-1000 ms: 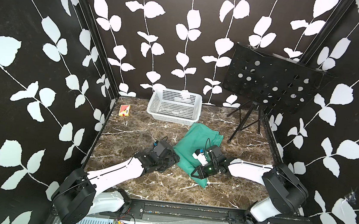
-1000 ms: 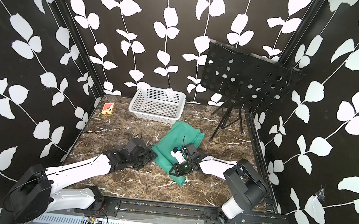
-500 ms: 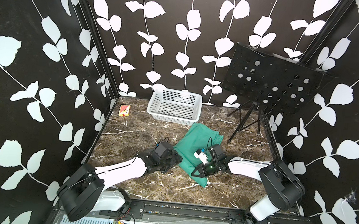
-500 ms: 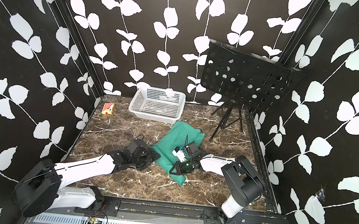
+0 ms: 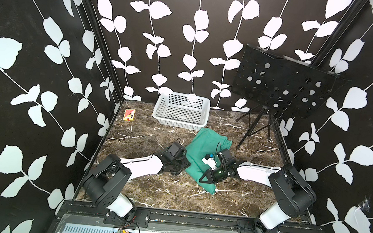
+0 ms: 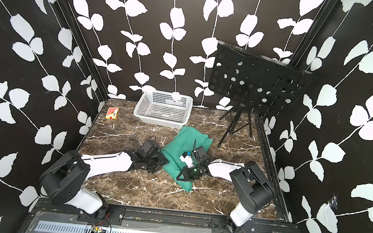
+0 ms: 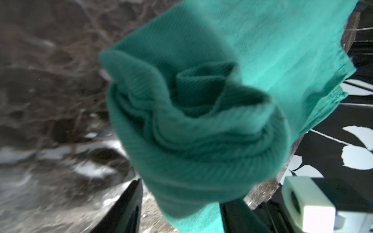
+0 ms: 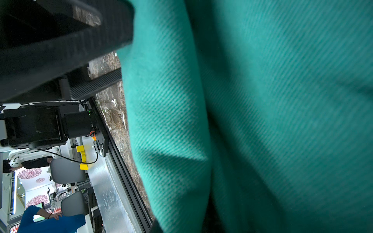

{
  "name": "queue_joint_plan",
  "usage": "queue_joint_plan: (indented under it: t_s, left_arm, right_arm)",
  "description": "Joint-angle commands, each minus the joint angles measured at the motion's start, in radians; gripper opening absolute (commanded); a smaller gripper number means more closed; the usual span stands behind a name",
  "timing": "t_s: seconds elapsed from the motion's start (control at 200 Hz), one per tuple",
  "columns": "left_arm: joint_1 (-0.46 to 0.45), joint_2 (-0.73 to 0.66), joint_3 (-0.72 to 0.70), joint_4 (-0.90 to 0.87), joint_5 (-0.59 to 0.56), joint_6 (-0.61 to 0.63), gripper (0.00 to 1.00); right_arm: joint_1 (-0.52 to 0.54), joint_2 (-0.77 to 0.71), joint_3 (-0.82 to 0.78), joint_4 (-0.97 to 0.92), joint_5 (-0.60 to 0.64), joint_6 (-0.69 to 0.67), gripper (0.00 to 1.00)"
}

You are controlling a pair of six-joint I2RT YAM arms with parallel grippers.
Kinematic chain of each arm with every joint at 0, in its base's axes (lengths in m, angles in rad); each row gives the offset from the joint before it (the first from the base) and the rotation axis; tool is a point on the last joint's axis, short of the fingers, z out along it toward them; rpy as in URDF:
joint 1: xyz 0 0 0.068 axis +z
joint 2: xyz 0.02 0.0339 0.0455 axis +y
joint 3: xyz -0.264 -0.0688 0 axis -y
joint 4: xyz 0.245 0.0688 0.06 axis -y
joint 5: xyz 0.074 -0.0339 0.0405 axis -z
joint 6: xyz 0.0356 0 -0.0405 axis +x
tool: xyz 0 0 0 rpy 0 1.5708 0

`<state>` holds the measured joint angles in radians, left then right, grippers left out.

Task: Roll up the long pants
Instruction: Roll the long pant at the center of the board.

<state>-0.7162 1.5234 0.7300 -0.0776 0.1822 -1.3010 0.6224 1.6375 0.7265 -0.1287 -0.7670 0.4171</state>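
Observation:
The long pants point(image 5: 203, 146) point(image 6: 182, 142) lie as a folded teal-green strip on the marble table, running from the basket toward the front. My left gripper point(image 5: 184, 166) point(image 6: 162, 162) lies low at the strip's left edge. In the left wrist view its black fingers point(image 7: 125, 209) flank the rolled-up end of the pants point(image 7: 191, 125); one finger touches the cloth and bare table shows beside the other. My right gripper point(image 5: 206, 182) point(image 6: 183, 176) lies on the near part of the strip. Teal fabric point(image 8: 252, 113) fills the right wrist view, hides the jaws and creases down into them.
A white plastic basket point(image 5: 181, 112) stands at the back centre. A small red and yellow box point(image 5: 129, 114) lies at the back left. A black perforated music stand point(image 5: 282, 84) on tripod legs point(image 5: 253, 130) fills the back right. Patterned walls enclose the table.
My left arm has slid right to the cloth's edge and its jaws have narrowed around the rolled end. The right gripper has barely shifted and stays closed.

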Motion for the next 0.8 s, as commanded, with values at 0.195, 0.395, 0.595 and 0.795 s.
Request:
queue_joint_plan:
  t_s: [0.195,0.395,0.595,0.795]
  left_arm:
    - [0.009,0.102,0.036,-0.081,0.022,-0.075,0.4]
    - [0.009,0.118,0.055,-0.12,0.022,-0.07,0.4]
    - [0.009,0.118,0.056,-0.132,0.02,-0.075,0.39]
    - [0.009,0.116,0.064,-0.144,0.014,-0.085,0.39]
  right_arm:
    - [0.01,-0.186,0.028,-0.179,0.334,-0.037,0.54]
    - [0.208,-0.362,-0.008,-0.165,0.799,-0.133,0.58]
    - [0.467,-0.35,-0.048,-0.021,1.144,-0.351,0.69]
    - [0.585,-0.142,-0.031,0.05,1.221,-0.42,0.68]
